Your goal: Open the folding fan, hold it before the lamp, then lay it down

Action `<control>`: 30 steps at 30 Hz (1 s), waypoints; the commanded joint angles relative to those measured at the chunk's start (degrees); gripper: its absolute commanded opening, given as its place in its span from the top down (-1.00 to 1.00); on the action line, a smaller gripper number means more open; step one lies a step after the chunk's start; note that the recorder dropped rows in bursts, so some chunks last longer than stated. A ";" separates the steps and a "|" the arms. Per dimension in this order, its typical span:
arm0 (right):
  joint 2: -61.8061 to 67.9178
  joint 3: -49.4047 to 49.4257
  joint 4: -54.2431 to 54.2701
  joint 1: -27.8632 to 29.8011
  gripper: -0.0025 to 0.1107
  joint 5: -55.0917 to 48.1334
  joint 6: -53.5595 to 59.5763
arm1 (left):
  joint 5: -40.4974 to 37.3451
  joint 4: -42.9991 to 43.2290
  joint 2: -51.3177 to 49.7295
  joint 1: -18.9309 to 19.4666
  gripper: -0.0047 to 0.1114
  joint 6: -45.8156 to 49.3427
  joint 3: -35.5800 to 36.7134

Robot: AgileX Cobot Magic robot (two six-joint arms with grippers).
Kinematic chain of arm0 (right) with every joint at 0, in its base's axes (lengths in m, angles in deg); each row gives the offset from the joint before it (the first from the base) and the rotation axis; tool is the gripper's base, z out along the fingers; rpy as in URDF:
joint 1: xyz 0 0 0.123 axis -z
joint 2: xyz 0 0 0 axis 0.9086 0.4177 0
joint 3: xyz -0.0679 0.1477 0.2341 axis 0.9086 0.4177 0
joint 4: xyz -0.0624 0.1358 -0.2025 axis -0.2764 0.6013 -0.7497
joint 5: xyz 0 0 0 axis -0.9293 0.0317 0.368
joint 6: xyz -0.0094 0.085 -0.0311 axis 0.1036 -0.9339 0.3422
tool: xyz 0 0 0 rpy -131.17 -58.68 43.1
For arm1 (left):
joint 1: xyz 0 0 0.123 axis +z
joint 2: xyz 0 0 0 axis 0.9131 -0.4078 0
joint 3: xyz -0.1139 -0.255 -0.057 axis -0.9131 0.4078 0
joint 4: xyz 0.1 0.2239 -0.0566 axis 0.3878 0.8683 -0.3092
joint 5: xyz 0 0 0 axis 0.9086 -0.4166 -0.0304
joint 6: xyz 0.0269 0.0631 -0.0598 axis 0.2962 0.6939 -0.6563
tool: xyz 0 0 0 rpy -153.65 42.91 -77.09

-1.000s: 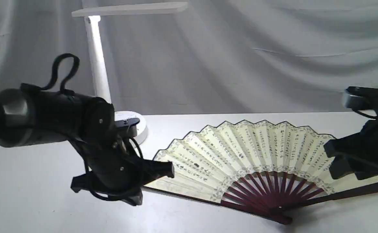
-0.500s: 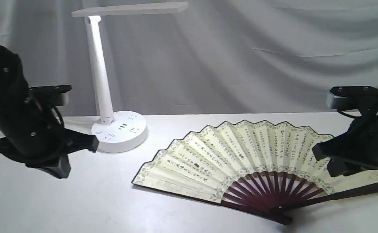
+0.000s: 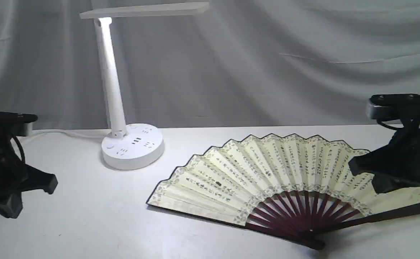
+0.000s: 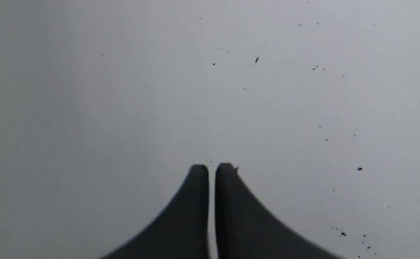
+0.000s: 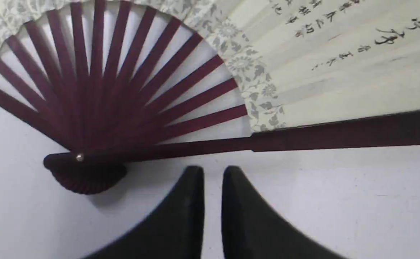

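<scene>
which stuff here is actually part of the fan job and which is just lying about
Part of the job: folding fan, spread open, lying flat; lamp, upright.
Just there: white table; grey backdrop cloth.

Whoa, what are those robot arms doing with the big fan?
Nothing is holding the fan right now. It lies spread open on the table, a little way from the lamp. The right gripper is close by the fan's dark edge stick, jaws shut and empty. The left gripper is far off on the other side, shut too, with only table under it. The fan job looks about done.
</scene>
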 commanded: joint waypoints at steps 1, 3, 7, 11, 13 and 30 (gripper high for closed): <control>-0.50 -0.34 -2.60 0.01 0.96 1.58 -3.00 | 0.19 -2.57 0.68 0.13 0.92 5.38 0.30; -0.50 -0.34 -2.90 0.12 0.96 1.24 -3.93 | 0.32 -3.18 0.68 0.13 0.92 6.76 0.30; -0.50 -0.34 -3.36 0.22 0.96 0.88 -4.96 | 1.21 -3.18 0.68 0.13 0.92 7.00 0.30; -0.50 -0.34 -3.49 0.22 0.96 0.13 -5.10 | 2.14 -5.71 0.68 0.13 0.92 8.00 0.30; -0.40 -0.69 -3.70 0.22 0.96 -0.91 -5.37 | 1.51 -6.14 0.68 0.13 0.92 8.00 0.30; 2.90 -9.93 -7.43 0.22 0.96 -11.65 -8.00 | -1.12 -5.71 0.68 0.13 0.92 8.00 0.30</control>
